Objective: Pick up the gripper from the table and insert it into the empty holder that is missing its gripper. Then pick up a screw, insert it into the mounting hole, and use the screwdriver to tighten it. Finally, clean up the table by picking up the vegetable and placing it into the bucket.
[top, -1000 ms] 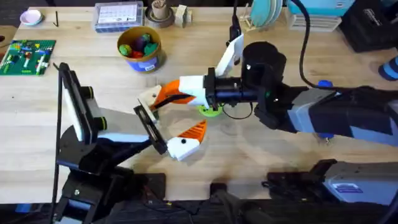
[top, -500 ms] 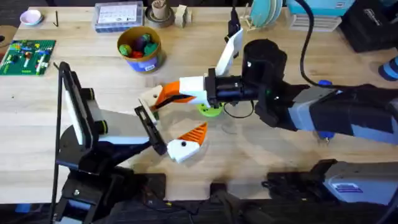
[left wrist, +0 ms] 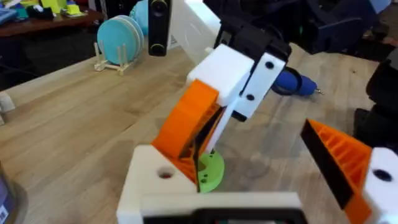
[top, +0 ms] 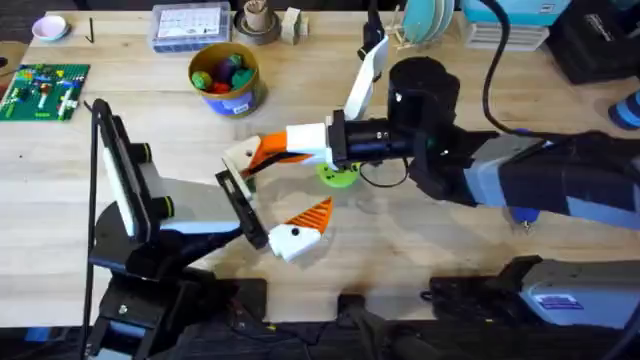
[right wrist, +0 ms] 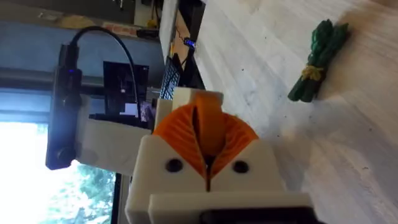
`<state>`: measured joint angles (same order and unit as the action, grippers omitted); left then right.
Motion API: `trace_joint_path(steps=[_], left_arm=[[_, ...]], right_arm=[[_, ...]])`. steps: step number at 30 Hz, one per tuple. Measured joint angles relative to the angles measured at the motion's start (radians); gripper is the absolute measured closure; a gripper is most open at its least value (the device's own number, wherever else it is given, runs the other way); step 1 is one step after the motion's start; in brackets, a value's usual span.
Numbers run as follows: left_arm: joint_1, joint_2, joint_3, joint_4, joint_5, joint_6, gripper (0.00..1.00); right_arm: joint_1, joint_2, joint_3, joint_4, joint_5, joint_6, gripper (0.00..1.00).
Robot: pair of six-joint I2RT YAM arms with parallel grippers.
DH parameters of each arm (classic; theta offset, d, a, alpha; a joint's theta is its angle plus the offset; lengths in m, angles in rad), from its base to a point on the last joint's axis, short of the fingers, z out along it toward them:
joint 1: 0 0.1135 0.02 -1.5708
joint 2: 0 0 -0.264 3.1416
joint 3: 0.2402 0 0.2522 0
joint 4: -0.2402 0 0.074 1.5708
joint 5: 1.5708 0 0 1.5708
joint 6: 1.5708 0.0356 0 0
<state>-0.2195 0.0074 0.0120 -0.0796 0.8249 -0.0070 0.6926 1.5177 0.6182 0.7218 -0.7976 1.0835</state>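
Item 1, the gripper [right wrist: 208, 127]: an orange wedge. You see it pinched upright between the right gripper's [top: 268, 150] two orange ribbed pads [right wrist: 177, 134], which are closed tight on it from both sides. Its far end pokes out past the fingertips.

Item 2, holder [top: 238, 157]: a plain white block with one round hole in its face. It serves as one finger of the left gripper [top: 270, 195]. It sits right at the right gripper's fingertips, touching or nearly touching the held wedge. You cannot tell whether the wedge is seated in it.

Item 3, left gripper: its fingers stand wide apart and grip nothing. The other finger [left wrist: 342, 155] carries its own orange ribbed wedge on a white block and is well clear of the right fingertips.

Item 4, green disc [left wrist: 211, 174]: lies flat on the table [top: 120, 110], just beneath the right fingers.

Item 5, screwdriver [left wrist: 292, 82]: blue, lying on the table beyond the right gripper, apart from both pairs of fingers.

Item 6, vegetable [right wrist: 317, 59]: a green bundle lying on bare wood, well apart from the right fingers.

Item 7, bucket [top: 243, 98]: yellow rim, toy produce inside, well apart from both pairs of fingers.
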Motion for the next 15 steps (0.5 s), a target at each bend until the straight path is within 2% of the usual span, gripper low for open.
trace_joint_path(steps=[6,10,15], left_arm=[[0.000,-0.002,0.000,0.000,0.011,0.006,0.008],[0.000,-0.002,0.000,0.000,0.042,0.025,0.008],[-0.011,-0.002,0.000,-0.005,0.103,0.045,0.008]], right_arm=[[-0.012,0.000,0.000,-0.004,-0.045,-0.021,0.975],[-0.038,0.004,0.000,-0.011,-0.127,-0.034,0.786],[-0.071,0.022,0.000,-0.016,-0.277,-0.042,0.659]])
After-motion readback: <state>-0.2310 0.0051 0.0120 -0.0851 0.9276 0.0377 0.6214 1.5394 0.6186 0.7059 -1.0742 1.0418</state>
